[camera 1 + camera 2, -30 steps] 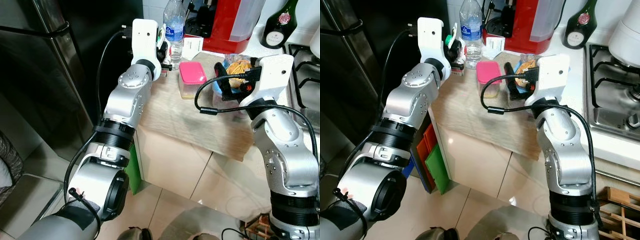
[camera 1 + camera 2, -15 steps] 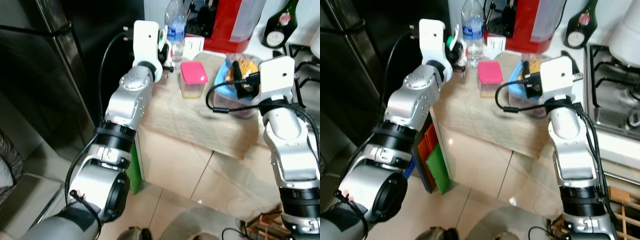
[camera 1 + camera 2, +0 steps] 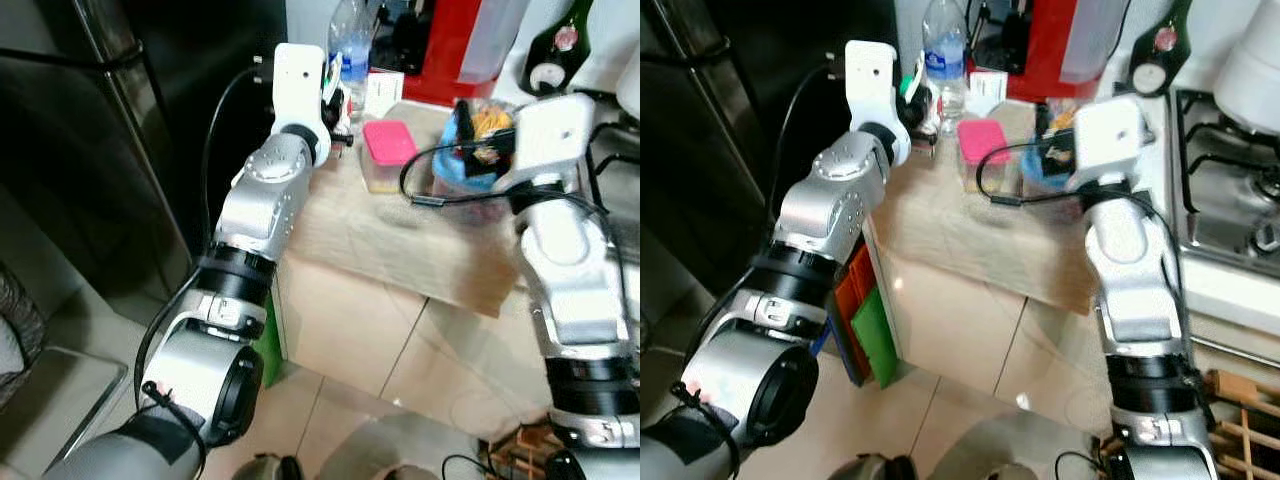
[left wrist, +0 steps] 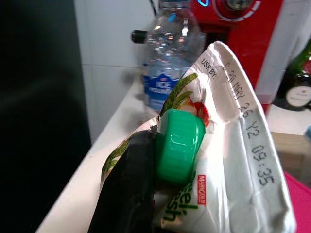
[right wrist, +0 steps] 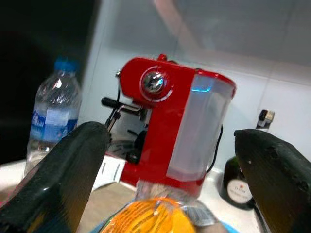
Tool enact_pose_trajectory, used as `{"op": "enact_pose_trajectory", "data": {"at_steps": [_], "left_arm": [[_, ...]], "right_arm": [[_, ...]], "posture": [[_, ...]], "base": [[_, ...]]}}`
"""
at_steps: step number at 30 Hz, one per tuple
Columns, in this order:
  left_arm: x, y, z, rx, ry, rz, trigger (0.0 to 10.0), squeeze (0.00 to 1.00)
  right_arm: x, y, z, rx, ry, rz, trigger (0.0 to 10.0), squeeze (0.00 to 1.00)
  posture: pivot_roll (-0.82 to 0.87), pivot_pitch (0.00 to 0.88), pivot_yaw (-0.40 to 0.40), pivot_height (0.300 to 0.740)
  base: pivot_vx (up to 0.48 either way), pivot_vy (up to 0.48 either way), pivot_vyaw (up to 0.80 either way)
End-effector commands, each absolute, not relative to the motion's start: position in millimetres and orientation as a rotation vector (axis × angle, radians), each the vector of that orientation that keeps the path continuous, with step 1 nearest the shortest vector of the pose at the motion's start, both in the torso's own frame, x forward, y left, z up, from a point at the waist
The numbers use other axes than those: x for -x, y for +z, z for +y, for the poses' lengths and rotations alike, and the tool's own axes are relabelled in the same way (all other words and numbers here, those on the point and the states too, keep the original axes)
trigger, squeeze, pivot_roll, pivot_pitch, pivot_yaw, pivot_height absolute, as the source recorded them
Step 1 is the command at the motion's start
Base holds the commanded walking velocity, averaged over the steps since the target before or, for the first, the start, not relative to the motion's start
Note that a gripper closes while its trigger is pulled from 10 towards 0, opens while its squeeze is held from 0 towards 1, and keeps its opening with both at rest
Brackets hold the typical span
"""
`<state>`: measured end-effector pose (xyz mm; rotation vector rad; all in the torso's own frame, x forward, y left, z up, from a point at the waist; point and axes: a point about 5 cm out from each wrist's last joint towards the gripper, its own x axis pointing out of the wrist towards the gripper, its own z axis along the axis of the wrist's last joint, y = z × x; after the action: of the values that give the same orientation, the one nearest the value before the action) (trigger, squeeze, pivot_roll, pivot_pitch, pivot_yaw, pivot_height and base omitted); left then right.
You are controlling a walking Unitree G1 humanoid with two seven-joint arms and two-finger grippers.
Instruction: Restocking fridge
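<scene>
My left gripper (image 3: 334,92) is shut on a white carton (image 4: 221,145) with a green screw cap (image 4: 179,145), held upright above the counter's left end by the water bottle (image 3: 350,45). One black finger (image 4: 127,194) presses beside the cap. My right gripper (image 3: 467,128) is open, its fingers (image 5: 73,170) spread wide over a blue bowl (image 3: 470,170) holding bagged orange food (image 5: 146,216). A pink-lidded container (image 3: 388,142) stands on the counter between the two grippers.
The dark steel fridge (image 3: 90,150) stands at the left with its door shut. A red coffee machine (image 3: 465,40) and a wine bottle (image 3: 555,50) line the back of the counter (image 3: 400,235). A gas hob (image 3: 1230,200) lies to the right.
My right arm has risen a little and turned its open gripper, which was already at the blue bowl. The left gripper still holds the carton in about the same place.
</scene>
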<state>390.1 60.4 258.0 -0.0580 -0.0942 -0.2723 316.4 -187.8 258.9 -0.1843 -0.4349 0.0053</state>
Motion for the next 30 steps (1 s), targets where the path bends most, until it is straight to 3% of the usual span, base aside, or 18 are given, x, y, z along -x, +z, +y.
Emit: {"op": "enact_pose_trajectory", "data": {"at_steps": [1,4,13,22,30], "left_arm": [[-388,258,61,0.057,-0.282,-0.098,0.0,0.00],[-387,257,60,0.055,-0.291,-0.093,0.0,0.00],[-386,254,58,0.052,-0.307,-0.084,0.0,0.00],[-385,250,63,0.053,-0.305,-0.077,0.0,0.00],[-376,258,72,0.042,-0.340,-0.154,0.0,0.00]], "right_arm": [[-314,251,-200,0.064,0.008,-0.347,10.0,0.00],[-308,243,-208,-0.025,0.063,-0.271,10.0,0.00],[-289,253,-212,0.027,0.276,-0.201,10.0,0.00],[-252,262,-187,0.062,0.696,-0.096,10.0,0.00],[-251,248,-175,0.002,0.725,-0.052,10.0,0.00]], "posture": [[-0.18,0.029,0.040,0.740],[-0.18,0.023,0.044,0.740],[-0.20,0.011,0.053,0.740],[-0.20,0.005,0.058,0.740],[-0.20,0.011,0.062,0.740]], "base": [[0.000,0.000,0.00],[0.000,0.000,0.00],[0.000,0.000,0.00],[0.000,0.000,0.00],[0.000,0.000,0.00]]}}
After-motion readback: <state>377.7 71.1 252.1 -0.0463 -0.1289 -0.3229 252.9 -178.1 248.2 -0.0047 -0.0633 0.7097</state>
